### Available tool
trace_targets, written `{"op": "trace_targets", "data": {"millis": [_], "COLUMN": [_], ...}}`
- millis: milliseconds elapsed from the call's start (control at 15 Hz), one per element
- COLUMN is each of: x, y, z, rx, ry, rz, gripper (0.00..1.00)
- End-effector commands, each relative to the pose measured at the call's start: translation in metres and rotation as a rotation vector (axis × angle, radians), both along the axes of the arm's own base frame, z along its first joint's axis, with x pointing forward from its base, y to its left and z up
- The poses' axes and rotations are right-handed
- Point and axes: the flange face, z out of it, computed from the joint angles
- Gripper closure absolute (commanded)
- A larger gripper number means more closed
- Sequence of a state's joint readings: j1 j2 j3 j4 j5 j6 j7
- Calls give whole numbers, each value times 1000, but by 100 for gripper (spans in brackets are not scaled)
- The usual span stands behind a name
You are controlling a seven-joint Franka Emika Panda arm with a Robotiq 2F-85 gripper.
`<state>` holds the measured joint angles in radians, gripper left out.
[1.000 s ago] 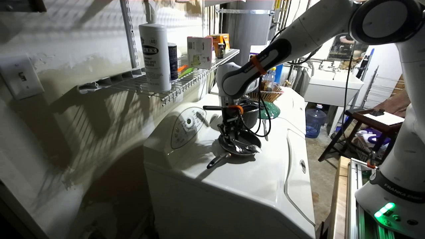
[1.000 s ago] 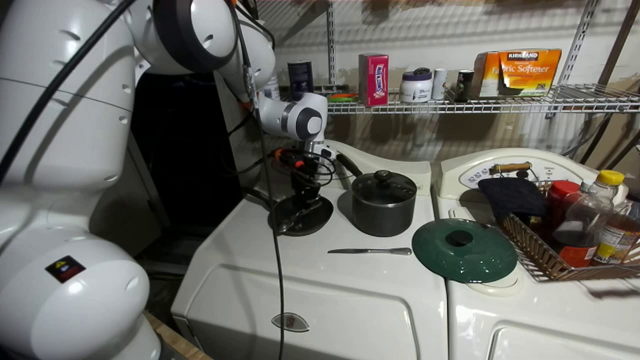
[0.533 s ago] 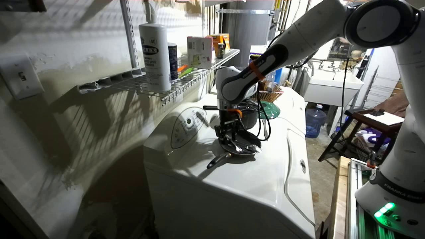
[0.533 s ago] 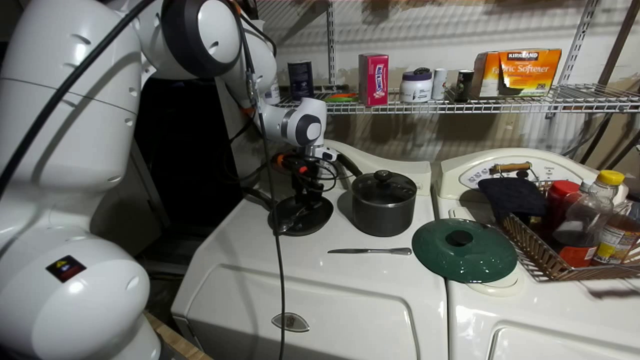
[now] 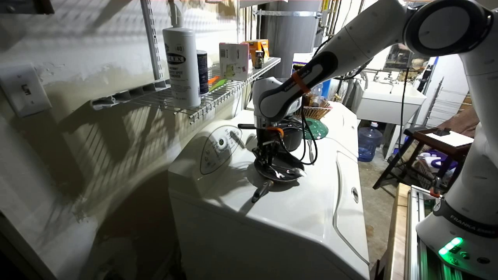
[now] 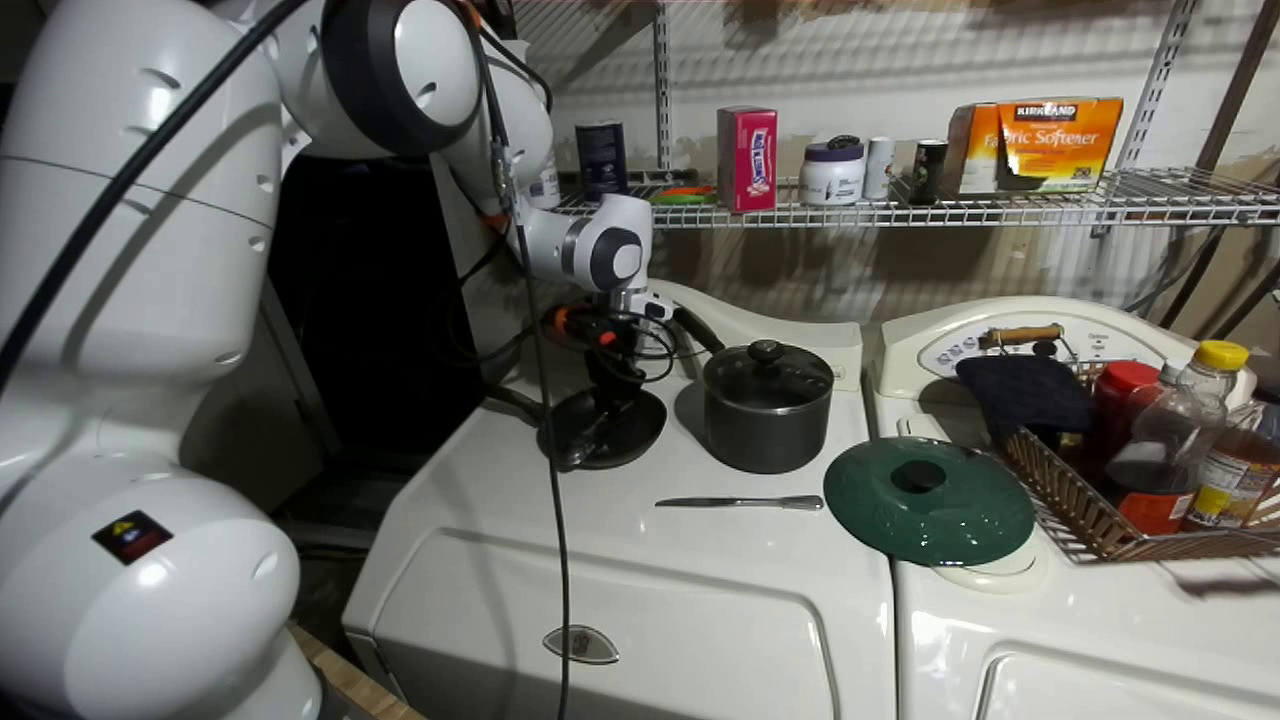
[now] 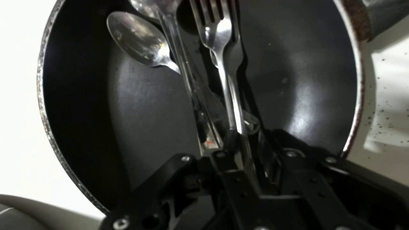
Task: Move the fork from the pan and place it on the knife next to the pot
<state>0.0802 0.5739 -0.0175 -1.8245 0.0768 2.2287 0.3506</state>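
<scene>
A Franka Emika Panda arm reaches down over a white laundry machine, its black Robotiq gripper low inside a small, dark frying pan. In the wrist view, its jaws stand close about slim metal handles; whether they have clamped onto the fork or merely flank it cannot be told. The fork lies in the pan, tines pointing away from the gripper, close against a second utensil that is hard to make out. Near it rests a spoon, its neck passing beneath a third utensil. In an exterior view, a table knife lies flat on the machine's top, in front of a dark pot capped with a knobbed lid. A green lid sits just beside the knife's handle, near a brown basket of bottles. Above, a fabric softener box stands on a wire shelf.
</scene>
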Motion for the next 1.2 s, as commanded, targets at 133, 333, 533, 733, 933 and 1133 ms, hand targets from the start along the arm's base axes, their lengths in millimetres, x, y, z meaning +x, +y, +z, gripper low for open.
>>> {"op": "trace_targets", "data": {"millis": [133, 333, 533, 733, 933, 1133], "x": [1, -2, -5, -6, -7, -11], "y": [2, 3, 6, 7, 8, 10], "z": [-1, 3, 9, 8, 8, 14], "rx": [-11, -21, -21, -23, -24, -26], "ry": [-1, -8, -11, -6, -5, -10], "rz": [23, 26, 34, 38, 38, 18], "gripper": [84, 87, 86, 100, 97, 97]}}
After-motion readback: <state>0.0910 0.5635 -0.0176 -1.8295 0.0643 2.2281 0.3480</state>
